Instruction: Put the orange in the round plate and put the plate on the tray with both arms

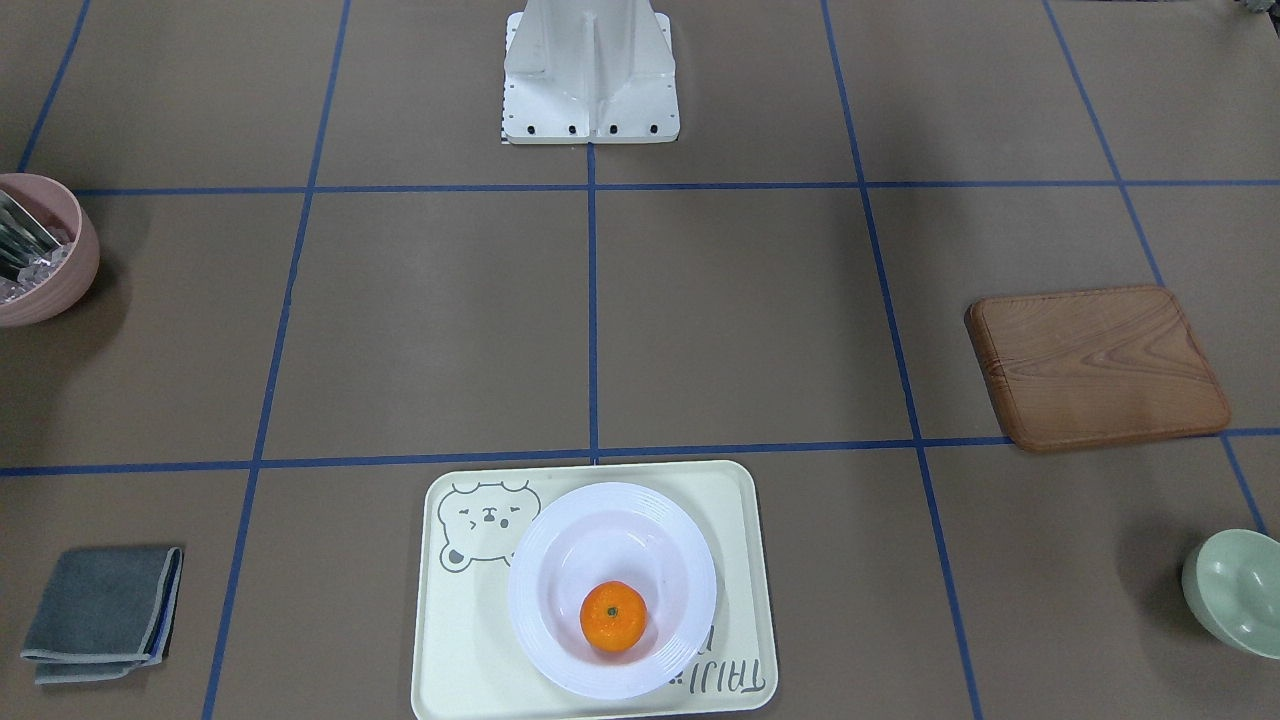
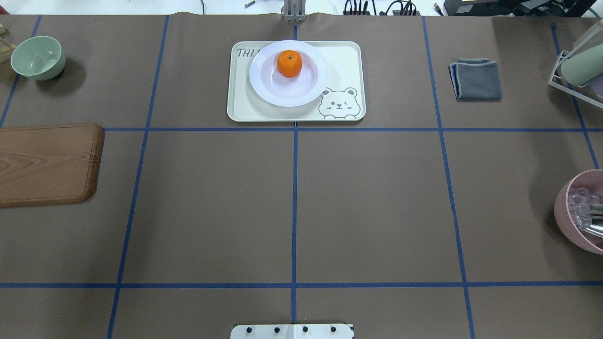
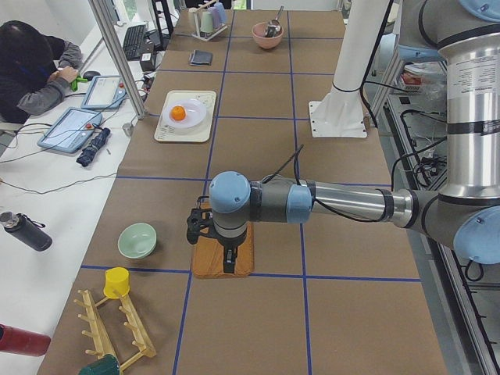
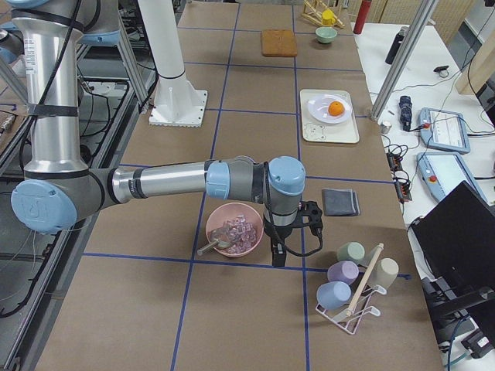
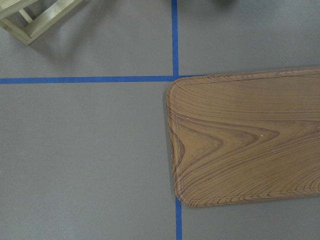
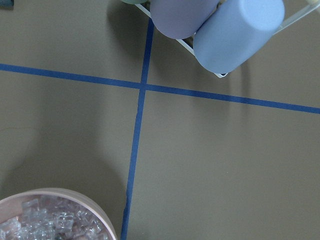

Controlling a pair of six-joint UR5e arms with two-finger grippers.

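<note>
The orange (image 1: 613, 617) (image 2: 289, 64) sits inside the white round plate (image 1: 560, 530) (image 2: 271, 92). The plate rests on the cream bear tray (image 1: 455, 650) (image 2: 346, 61) at the table's far middle. Both arms are drawn back to the table's ends, far from the tray. My left gripper (image 3: 227, 264) hangs over the wooden board and appears only in the exterior left view, so I cannot tell its state. My right gripper (image 4: 276, 251) hangs beside the pink bowl and appears only in the exterior right view, so its state is equally unclear.
A wooden board (image 2: 47, 162) and a green bowl (image 2: 37, 56) lie on the left side. On the right are a grey cloth (image 2: 476, 77), a pink bowl (image 2: 582, 212) of clear cubes and a cup rack (image 2: 579, 66). A person (image 3: 31, 70) sits beyond the table.
</note>
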